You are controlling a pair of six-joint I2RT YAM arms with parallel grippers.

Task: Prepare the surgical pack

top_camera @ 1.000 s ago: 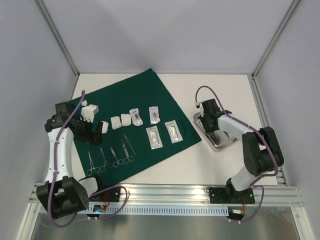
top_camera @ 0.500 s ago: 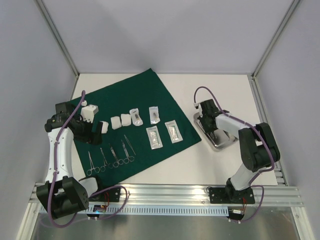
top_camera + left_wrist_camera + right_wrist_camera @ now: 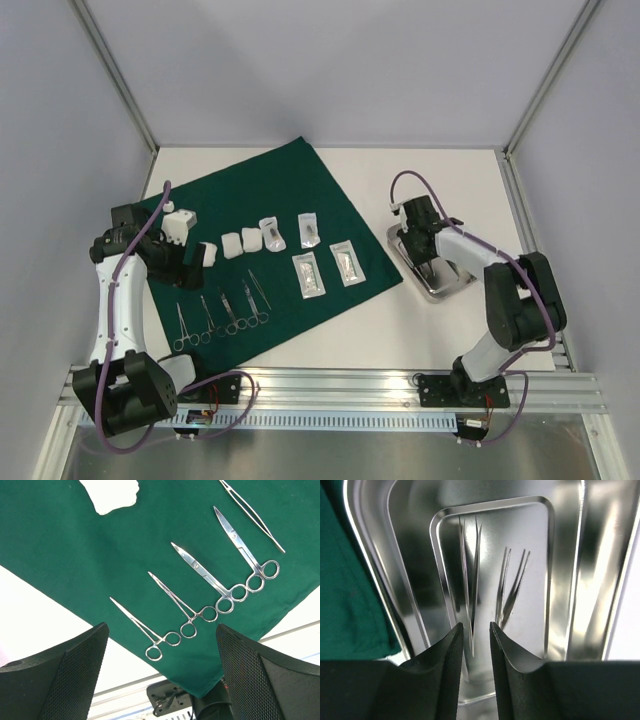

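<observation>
The dark green cloth [image 3: 260, 200] lies flat on the table's left half. On it are several steel forceps and scissors [image 3: 222, 315], white gauze pads [image 3: 240, 242] and clear pouches [image 3: 308, 272]. My left gripper [image 3: 194, 240] hangs wide open above the instruments [image 3: 180, 605], touching none of them. The small steel tray [image 3: 462, 281] sits on the table right of the cloth. My right gripper [image 3: 422, 250] is low over it, its jaws slightly parted and open. Thin tweezers [image 3: 471, 575] lie loose on the tray floor [image 3: 540, 570] just beyond the fingertips. A second pair, or a reflection, shows beside them.
The cloth's right corner [image 3: 345, 590] lies next to the tray's left rim. Grey walls and aluminium posts [image 3: 120, 90] enclose the table. A metal rail [image 3: 330, 385] runs along the near edge by the arm bases.
My right gripper's jaws have gone from shut to slightly parted over the tray, and its wrist has shifted a little. The left arm has not moved.
</observation>
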